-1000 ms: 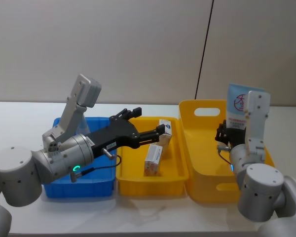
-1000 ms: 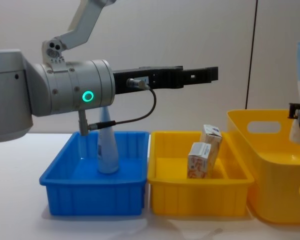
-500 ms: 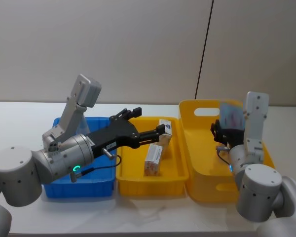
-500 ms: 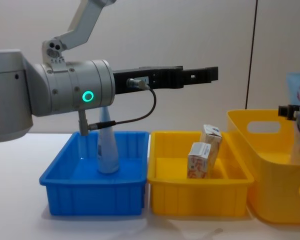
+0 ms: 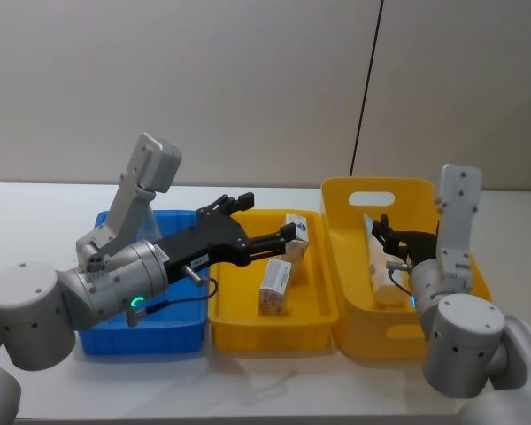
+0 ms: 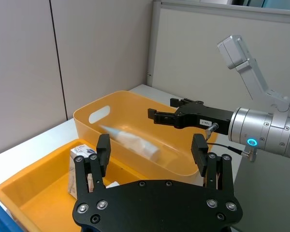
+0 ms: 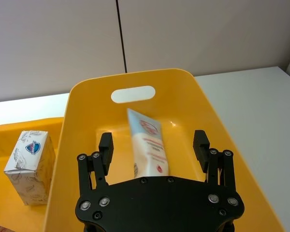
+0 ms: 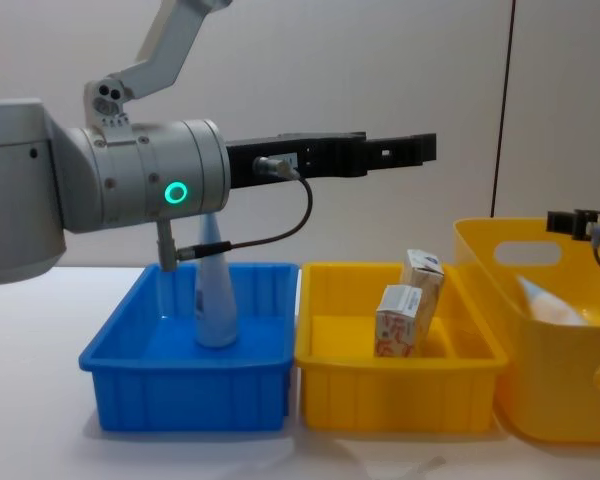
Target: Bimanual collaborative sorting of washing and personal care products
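Overhead, spread right hand (image 7: 152, 139) clears tube (image 7: 145, 126) inside bin (image 7: 85, 114).

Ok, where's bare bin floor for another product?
Blue plastic bin: bare around its upright squeeze tube. Shallow yellow tray: left half bare under left gripper; two white-orange cartons crowd the right. Deep yellow bin, under right gripper: bare beside its lying tube.

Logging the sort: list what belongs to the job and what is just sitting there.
Job: tilted tube in yellow basket; upright tube in blue bin; front carton and rear carton in yellow tray; left gripper over tray, right gripper over basket.
Just there: basket, bin, tray, table.
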Controlling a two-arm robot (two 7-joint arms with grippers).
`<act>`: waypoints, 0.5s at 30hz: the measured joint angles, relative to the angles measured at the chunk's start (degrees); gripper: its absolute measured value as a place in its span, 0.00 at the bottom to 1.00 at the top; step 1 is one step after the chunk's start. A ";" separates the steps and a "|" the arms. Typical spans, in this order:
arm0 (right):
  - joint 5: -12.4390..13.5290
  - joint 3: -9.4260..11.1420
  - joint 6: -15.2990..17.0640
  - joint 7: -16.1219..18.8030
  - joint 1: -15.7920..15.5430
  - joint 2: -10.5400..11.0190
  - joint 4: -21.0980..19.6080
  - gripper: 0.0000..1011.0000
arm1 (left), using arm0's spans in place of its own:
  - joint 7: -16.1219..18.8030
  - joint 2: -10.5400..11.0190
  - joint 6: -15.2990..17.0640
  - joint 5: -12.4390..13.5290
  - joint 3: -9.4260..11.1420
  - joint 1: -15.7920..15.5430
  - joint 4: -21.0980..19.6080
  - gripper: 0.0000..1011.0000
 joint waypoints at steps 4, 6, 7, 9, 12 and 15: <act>0.00 0.00 0.00 -0.01 0.00 -0.02 0.01 0.99 | 0.00 0.00 0.00 0.00 0.00 0.00 0.00 0.99; 0.00 0.01 0.00 0.00 0.00 -0.03 0.02 0.99 | 0.00 0.00 0.00 0.01 0.00 0.00 0.00 0.99; 0.00 0.03 -0.03 0.01 0.00 -0.03 0.01 0.99 | 0.00 0.00 0.00 0.00 0.00 0.00 0.00 0.99; 0.01 0.08 -0.33 0.13 0.00 -0.04 -0.07 0.99 | 0.00 0.00 0.00 0.00 0.00 0.00 0.00 0.99; 0.12 0.13 -1.06 0.59 -0.06 -0.04 -0.41 0.99 | 0.00 0.00 0.00 0.01 0.00 0.00 0.00 0.99; 0.34 0.19 -2.16 1.41 -0.22 -0.02 -0.99 0.99 | 0.00 0.00 0.00 0.00 0.00 0.00 0.00 0.99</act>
